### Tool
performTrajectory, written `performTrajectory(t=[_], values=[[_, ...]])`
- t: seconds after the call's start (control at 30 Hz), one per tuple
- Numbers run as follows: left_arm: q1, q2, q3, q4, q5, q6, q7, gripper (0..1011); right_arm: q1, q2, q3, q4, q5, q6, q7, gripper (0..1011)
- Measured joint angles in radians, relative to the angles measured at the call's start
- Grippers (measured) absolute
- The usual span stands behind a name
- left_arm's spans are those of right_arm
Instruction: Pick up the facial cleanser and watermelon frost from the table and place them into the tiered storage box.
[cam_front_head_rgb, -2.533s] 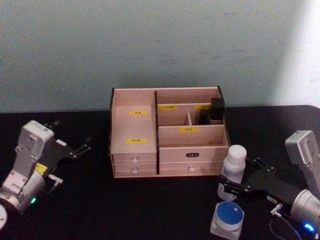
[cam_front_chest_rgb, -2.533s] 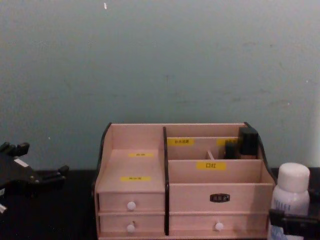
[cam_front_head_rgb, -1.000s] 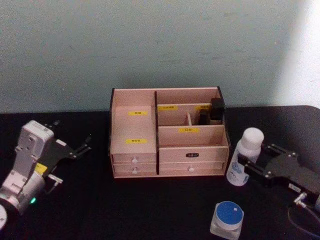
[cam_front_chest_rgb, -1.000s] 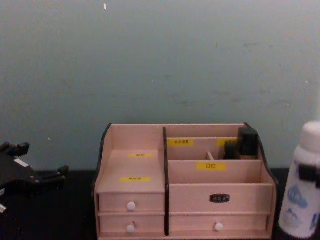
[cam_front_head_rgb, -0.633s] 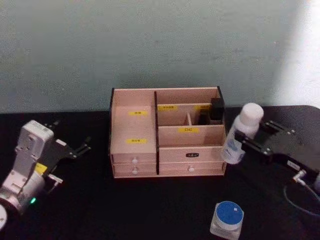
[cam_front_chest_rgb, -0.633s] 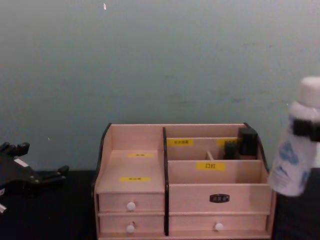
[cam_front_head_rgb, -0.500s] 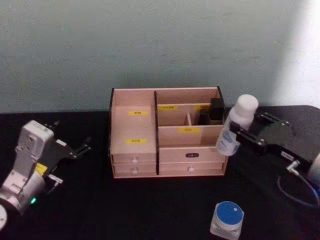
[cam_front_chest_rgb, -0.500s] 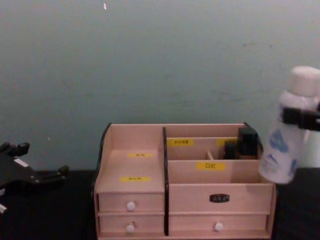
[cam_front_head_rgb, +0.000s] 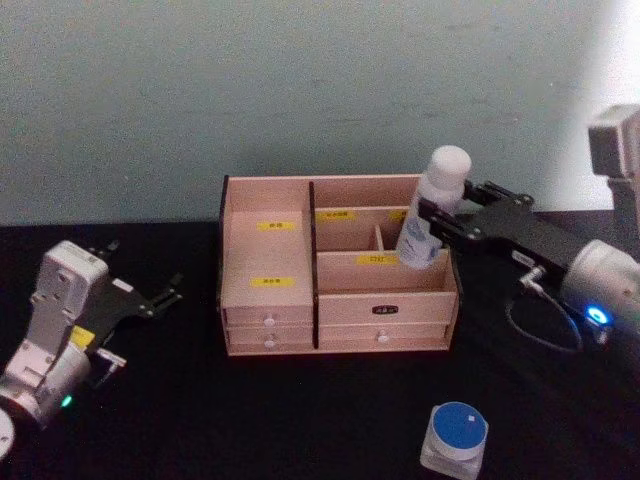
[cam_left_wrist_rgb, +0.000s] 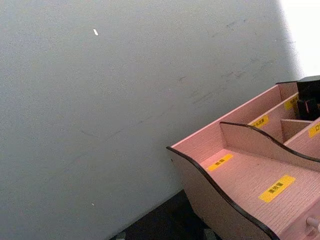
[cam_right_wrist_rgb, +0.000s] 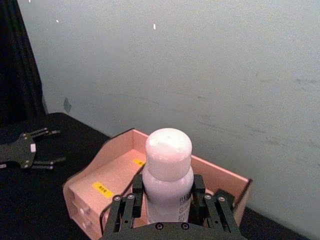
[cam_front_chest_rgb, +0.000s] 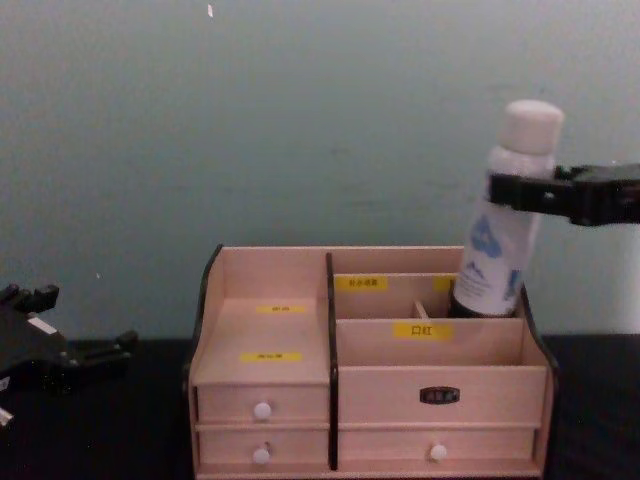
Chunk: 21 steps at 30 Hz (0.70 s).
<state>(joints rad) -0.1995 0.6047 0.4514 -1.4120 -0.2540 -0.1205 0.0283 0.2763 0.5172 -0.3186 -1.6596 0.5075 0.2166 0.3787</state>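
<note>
Progress, as we judge it: neither item is set down yet. Our right gripper (cam_front_head_rgb: 436, 217) clamps the facial cleanser (cam_front_head_rgb: 418, 243), tilted, its base still above the tiered storage box (cam_front_head_rgb: 270, 260), over its right side. The watermelon frost (cam_front_head_rgb: 456, 436) sits near the table's front right edge. Our left gripper (cam_front_head_rgb: 150, 298), fingers spread and empty, is parked by the table's left edge.

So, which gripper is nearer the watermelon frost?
Right. The right gripper, holding the facial cleanser over the tiered storage box, is behind the watermelon frost; the left gripper sits far to its left.

facial cleanser (cam_front_chest_rgb: 495, 250) | raised off table (cam_front_head_rgb: 300, 420) | now over tiered storage box (cam_front_chest_rgb: 390, 385)
</note>
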Motion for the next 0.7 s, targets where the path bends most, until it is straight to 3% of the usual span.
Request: performTrajectory(t=[0.4,0.7], values=[[0.0,0.0,0.0,0.0,0.0,0.0,0.0,1001,0.148,-0.081,-0.072,0.12,-0.027,0.037,-0.002,593],[0.0,0.0,0.0,0.0,0.0,0.0,0.0,1001,0.207,-0.127,-0.1,0.176,-0.028,0.08,-0.016,593]])
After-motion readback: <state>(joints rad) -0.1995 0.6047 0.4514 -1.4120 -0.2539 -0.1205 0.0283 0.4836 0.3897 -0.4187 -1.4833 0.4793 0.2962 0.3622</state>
